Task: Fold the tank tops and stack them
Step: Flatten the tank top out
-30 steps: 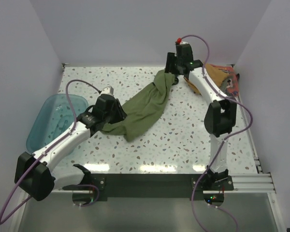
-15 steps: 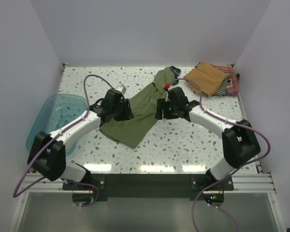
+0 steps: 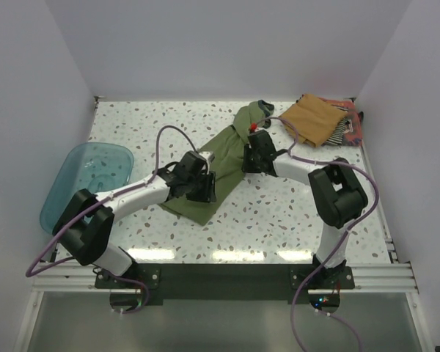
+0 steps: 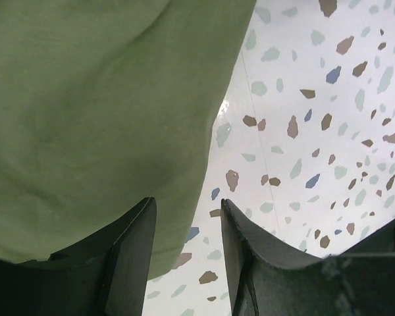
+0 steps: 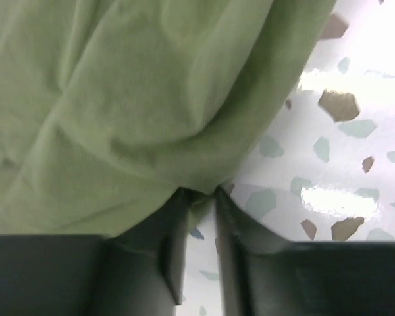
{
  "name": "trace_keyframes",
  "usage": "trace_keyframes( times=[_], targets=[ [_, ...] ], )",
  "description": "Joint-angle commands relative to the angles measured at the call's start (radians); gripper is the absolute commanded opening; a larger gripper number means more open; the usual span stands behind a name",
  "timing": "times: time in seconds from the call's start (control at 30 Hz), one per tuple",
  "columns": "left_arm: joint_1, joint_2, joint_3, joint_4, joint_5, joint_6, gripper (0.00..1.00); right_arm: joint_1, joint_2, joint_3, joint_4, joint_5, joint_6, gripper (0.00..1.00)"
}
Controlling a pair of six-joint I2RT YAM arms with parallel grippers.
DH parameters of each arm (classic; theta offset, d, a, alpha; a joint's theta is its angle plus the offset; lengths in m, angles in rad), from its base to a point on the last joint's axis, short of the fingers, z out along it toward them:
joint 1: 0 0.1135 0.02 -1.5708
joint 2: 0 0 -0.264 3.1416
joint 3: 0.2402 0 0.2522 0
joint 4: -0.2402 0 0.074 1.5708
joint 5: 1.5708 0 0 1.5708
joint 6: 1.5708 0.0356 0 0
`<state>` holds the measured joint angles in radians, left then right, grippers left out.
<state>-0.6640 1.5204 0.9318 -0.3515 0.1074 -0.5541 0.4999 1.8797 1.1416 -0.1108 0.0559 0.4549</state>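
change: both arms have come down onto the olive tank top point(image 3: 224, 154)
right fingers point(image 5: 174, 224): narrowed, pinching its edge
left fingers point(image 4: 135, 243): wide, straddling its hem
task: first fold likely starting

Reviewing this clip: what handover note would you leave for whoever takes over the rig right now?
Left gripper: open at the near end of the olive green cloth tank top, not gripping.
Right gripper: nearly closed, tips nipping that top's right edge.
Things: green top lies rumpled, diagonal, mid-table. Tan-brown cloth top sits on the black-and-white striped top and reddish top, far right corner.
Done: green top not folded; the pile's folding is unclear.
Left: fold the green top, stack it.
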Motion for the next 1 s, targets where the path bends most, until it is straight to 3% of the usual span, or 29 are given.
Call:
trace_keyframes(
  times=[0.0, 0.07, 0.1, 0.17, 0.3, 0.5, 0.6, 0.77, 0.97],
  targets=[
    [-0.022, -0.005, -0.025, 0.043, -0.012, 0.031, 0.49, -0.023, -0.011, 0.047, 0.088, 0.062, 0.021, 0.22],
    [-0.032, -0.009, -0.028, 0.052, -0.008, 0.026, 0.49, -0.03, -0.025, 0.063, 0.056, 0.07, 0.007, 0.04],
    [-0.034, -0.012, -0.028, 0.052, -0.023, 0.023, 0.48, -0.032, -0.037, 0.066, 0.042, 0.077, 0.001, 0.0],
    [-0.034, -0.029, -0.03, 0.033, -0.069, -0.001, 0.47, -0.035, -0.094, 0.067, 0.005, 0.085, -0.008, 0.0],
    [-0.003, -0.063, -0.001, -0.098, -0.373, -0.099, 0.4, -0.035, -0.139, 0.104, -0.061, 0.05, -0.025, 0.0],
    [0.142, -0.118, 0.001, -0.225, -0.554, -0.095, 0.42, -0.034, -0.149, 0.132, -0.138, 0.076, -0.042, 0.0],
    [0.188, -0.109, 0.001, -0.264, -0.589, -0.06, 0.43, -0.034, -0.16, 0.122, -0.144, 0.058, -0.036, 0.0],
    [0.195, -0.074, -0.008, -0.279, -0.508, -0.004, 0.43, -0.034, -0.149, 0.109, -0.136, 0.048, -0.03, 0.0],
    [0.195, -0.059, -0.028, -0.294, -0.506, -0.009, 0.44, -0.034, -0.142, 0.112, -0.13, 0.03, -0.032, 0.0]
  ],
)
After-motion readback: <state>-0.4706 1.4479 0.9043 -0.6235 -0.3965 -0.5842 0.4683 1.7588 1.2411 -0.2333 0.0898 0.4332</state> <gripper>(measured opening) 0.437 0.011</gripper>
